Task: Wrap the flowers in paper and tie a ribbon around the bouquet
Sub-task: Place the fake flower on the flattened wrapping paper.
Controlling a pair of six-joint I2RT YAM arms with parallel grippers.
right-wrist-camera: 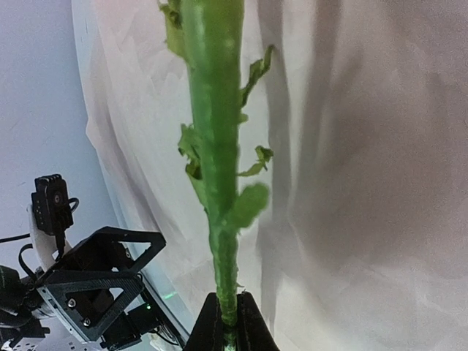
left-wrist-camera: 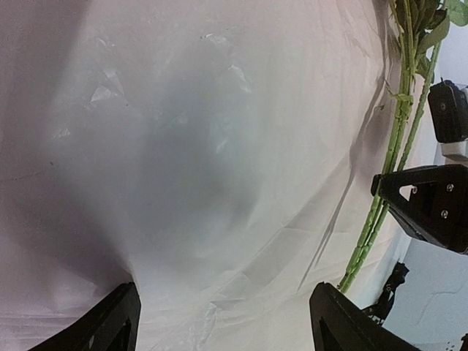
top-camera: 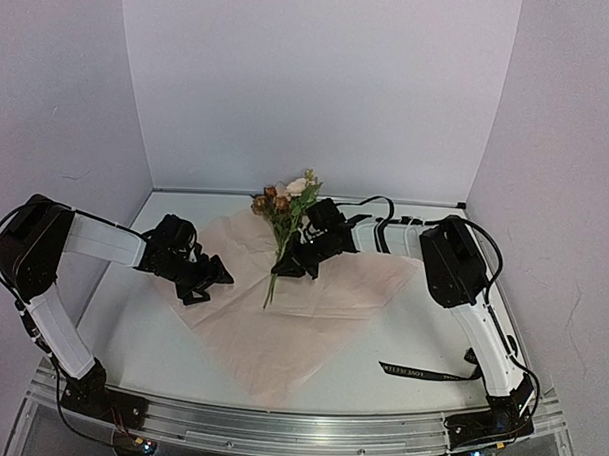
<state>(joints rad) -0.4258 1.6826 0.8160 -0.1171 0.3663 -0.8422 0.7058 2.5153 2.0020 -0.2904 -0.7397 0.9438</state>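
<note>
The stems of the flowers (top-camera: pixel 283 212) are pinched in the closed right gripper (top-camera: pixel 295 266) over the middle of the paper (top-camera: pixel 281 327), the left gripper (top-camera: pixel 205 283) is seen wide open and empty above its left part, and the thin paper could be dragged from under the stems if it is grabbed carelessly.

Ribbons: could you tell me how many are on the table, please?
1: the ribbon lies near the right arm's base, off the paper; others could hide beneath it.
</note>
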